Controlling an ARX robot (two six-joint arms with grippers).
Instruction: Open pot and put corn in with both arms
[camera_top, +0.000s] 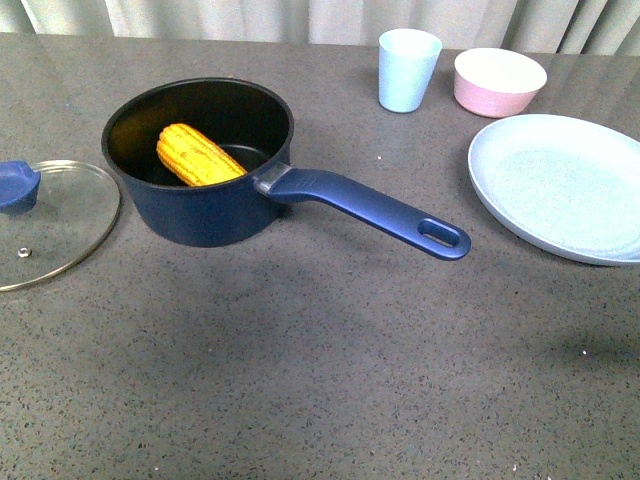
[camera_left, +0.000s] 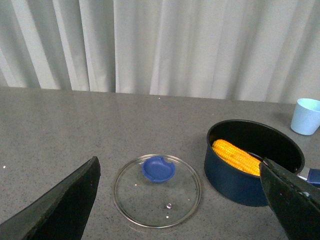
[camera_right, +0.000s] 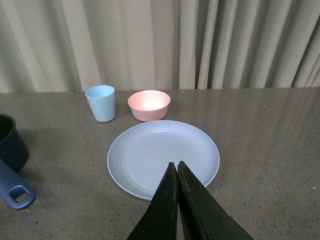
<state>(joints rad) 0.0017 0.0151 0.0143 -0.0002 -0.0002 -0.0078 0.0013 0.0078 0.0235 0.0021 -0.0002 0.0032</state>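
The dark blue saucepan (camera_top: 205, 190) stands uncovered on the grey speckled table (camera_top: 320, 380), its long blue handle (camera_top: 375, 210) reaching toward the pale blue plate (camera_top: 560, 185). Inside it lies the corn cob (camera_top: 198, 155), tilted with one end up against the black inner wall. The glass lid (camera_top: 50, 225) (blue knob up) lies flat on the table just beside the pot, on the side away from the handle, apart from it.

Behind the plate sit a pale blue cup (camera_top: 408, 68) and a pink bowl (camera_top: 499, 80), close together but not touching.

In the left wrist view the left gripper (camera_left: 180, 200) is spread wide, holding nothing, above the lid. In the right wrist view the right gripper (camera_right: 177, 170) has its fingers pressed together, empty, over the near rim of the plate.
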